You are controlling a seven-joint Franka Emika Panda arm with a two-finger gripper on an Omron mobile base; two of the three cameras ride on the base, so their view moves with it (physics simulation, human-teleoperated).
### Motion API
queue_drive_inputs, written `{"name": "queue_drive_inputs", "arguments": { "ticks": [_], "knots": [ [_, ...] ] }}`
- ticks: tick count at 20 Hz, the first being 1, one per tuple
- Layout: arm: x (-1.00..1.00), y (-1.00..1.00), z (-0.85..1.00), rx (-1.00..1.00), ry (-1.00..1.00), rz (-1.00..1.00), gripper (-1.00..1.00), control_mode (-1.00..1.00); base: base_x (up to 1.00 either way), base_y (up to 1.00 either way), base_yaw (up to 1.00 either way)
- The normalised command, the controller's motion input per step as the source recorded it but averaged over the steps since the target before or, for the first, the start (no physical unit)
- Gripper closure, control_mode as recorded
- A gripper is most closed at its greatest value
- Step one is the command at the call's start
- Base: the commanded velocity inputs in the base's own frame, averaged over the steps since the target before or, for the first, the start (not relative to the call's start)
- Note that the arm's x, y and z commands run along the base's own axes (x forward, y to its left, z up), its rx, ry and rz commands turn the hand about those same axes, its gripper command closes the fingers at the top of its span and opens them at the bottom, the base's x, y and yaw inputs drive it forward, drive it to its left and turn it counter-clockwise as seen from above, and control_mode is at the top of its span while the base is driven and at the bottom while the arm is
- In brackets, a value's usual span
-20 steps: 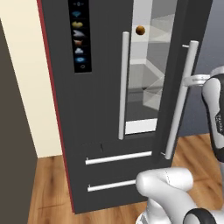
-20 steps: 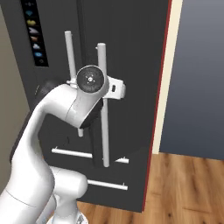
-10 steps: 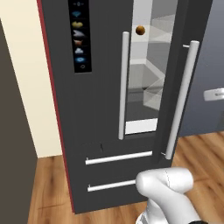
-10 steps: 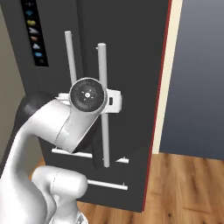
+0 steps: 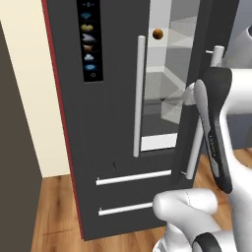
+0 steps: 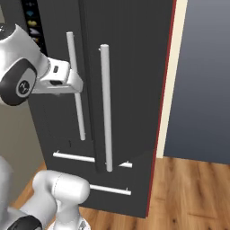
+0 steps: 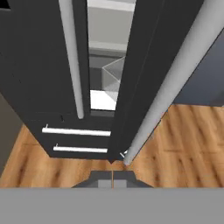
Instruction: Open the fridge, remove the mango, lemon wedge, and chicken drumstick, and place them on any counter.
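The dark grey fridge point(image 5: 113, 123) has its left door closed and its right door ajar. Through the gap I see white shelves and a small round orange thing, likely the mango point(image 5: 157, 33), high up inside. The lemon wedge, the chicken drumstick and the counter are out of view. My gripper point(image 7: 113, 181) is shut with nothing between its fingertips. It points at the gap between the doors, with the right door's handle point(image 7: 175, 87) slanting just above it. From the right base view the gripper point(image 6: 82, 85) sits by the left door's handle point(image 6: 76, 90).
Two drawers with silver bars point(image 5: 133, 177) run along the fridge's bottom. Wood floor point(image 7: 183, 140) lies in front. A cream wall point(image 5: 29, 108) and a dark panel point(image 5: 12, 172) stand to the left, a blue-grey wall point(image 6: 202, 81) to the right.
My arm has swung across: the hand moved left, staying near mid-handle height, in the right base view, and the forearm came back in front of the right door. The gripper stayed shut.
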Motion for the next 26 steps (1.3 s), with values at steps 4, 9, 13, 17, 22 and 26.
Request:
{"name": "queue_drive_inputs", "arguments": {
  "ticks": [4, 9, 13, 17, 22, 26],
  "knots": [
    [0.09, 0.54, -0.05, -0.13, 0.12, -0.12, 1.00, -1.00, 0.00, 0.00, 0.00],
    [0.34, 0.39, -0.32, -0.08, 0.03, 0.04, 1.00, -1.00, 0.00, 0.00, 0.00],
    [0.75, 0.23, -0.21, -0.02, -0.06, 0.00, 1.00, -1.00, 0.00, 0.00, 0.00],
    [0.78, 0.12, 0.00, -0.06, -0.30, 0.00, 1.00, -1.00, 0.00, 0.00, 0.00],
    [0.96, 0.03, 0.00, -0.13, -0.17, -0.10, 1.00, -1.00, 0.00, 0.00, 0.00],
    [1.00, 0.00, 0.00, -0.14, -0.01, -0.22, 1.00, -1.00, 0.00, 0.00, 0.00]
  ]
}}
